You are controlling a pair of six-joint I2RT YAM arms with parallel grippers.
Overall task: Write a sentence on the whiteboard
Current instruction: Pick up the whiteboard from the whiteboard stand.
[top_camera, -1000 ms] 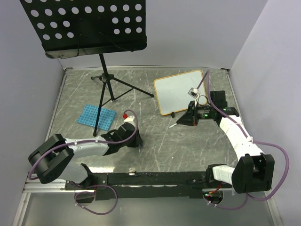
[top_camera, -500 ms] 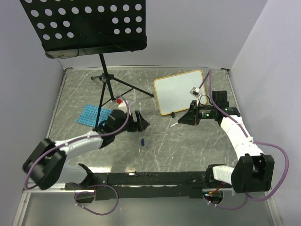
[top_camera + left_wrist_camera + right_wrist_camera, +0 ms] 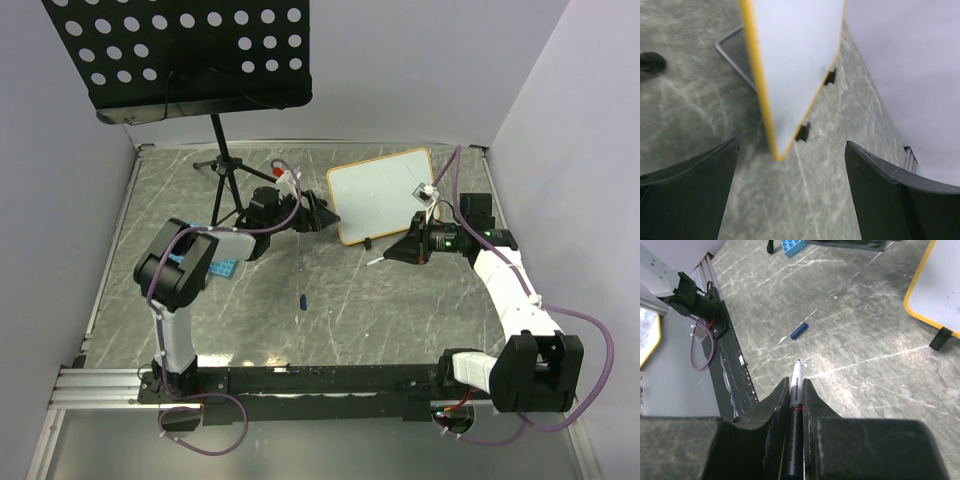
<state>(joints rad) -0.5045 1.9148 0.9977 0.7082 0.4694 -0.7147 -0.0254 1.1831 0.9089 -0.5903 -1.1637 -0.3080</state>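
Nearest, a small blue cylindrical cap (image 3: pixel 302 299) lay alone on the grey, marble-veined, scratched bench (image 3: pixel 400 330). Beyond it on the right, the right claw (image 3: pixel 404 249) was pinched narrow on a slim marker (image 3: pixel 797 375), white-barrelled toward its bare dark tip, which hung over the bench short of the board. On the left, a flat blue perforated rack (image 3: pixel 224 268) showed partly under the left arm. Farther in, the left claw (image 3: pixel 322 213) stood wide, its smooth black curved fingers (image 3: pixel 690 195) spread with the board's rounded corner just ahead of them. The whiteboard (image 3: pixel 380 190) sat between the two claws at the far right-centre, a glossy plain white face in a thin orange-yellow frame on small black feet (image 3: pixel 801 132). Farthest, a black sheet-metal music stand (image 3: pixel 180 50), punched with round holes, rose on a thin tripod.
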